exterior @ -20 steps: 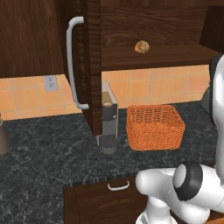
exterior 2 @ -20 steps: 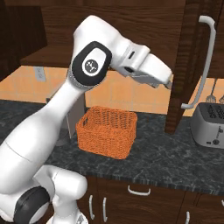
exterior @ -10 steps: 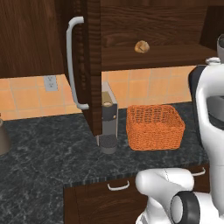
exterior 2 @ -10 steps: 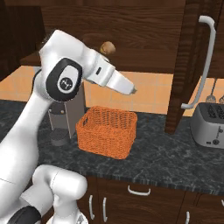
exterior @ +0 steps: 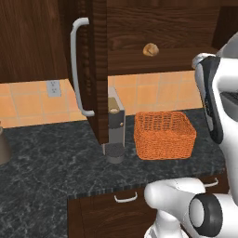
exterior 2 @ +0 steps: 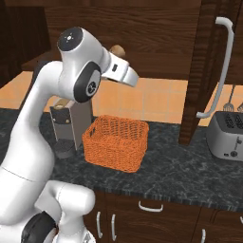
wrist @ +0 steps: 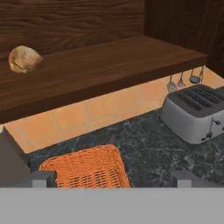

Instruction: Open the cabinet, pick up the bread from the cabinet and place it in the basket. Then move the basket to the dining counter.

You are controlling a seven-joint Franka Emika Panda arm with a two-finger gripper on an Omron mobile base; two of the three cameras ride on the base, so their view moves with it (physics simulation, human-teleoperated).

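The dark wood cabinet (exterior: 158, 32) stands open, its left door (exterior: 95, 69) and right door (exterior 2: 204, 71) swung out. On its shelf lies the small tan bread (exterior: 150, 49), at the upper left of the hand view (wrist: 24, 59) and half hidden behind my arm in the right base view (exterior 2: 117, 49). Below it the orange wicker basket (exterior: 163, 135) (exterior 2: 116, 142) (wrist: 85, 168) sits on the black granite counter (exterior: 51, 162). My gripper (wrist: 113, 179) is open and holds nothing. It hangs in front of the shelf, above the basket and well short of the bread. The dining counter is out of view.
A coffee machine (exterior: 115, 130) (exterior 2: 66, 128) stands just left of the basket, under the left door's edge. A silver toaster (exterior 2: 228, 135) (wrist: 194, 111) sits to the right, with utensils (wrist: 181, 81) hanging behind it. The right door's long handle (exterior 2: 220, 66) juts toward me.
My arm has swung away from the right door, back toward the middle of the cabinet opening. Both doors, the bread and the basket stay put.
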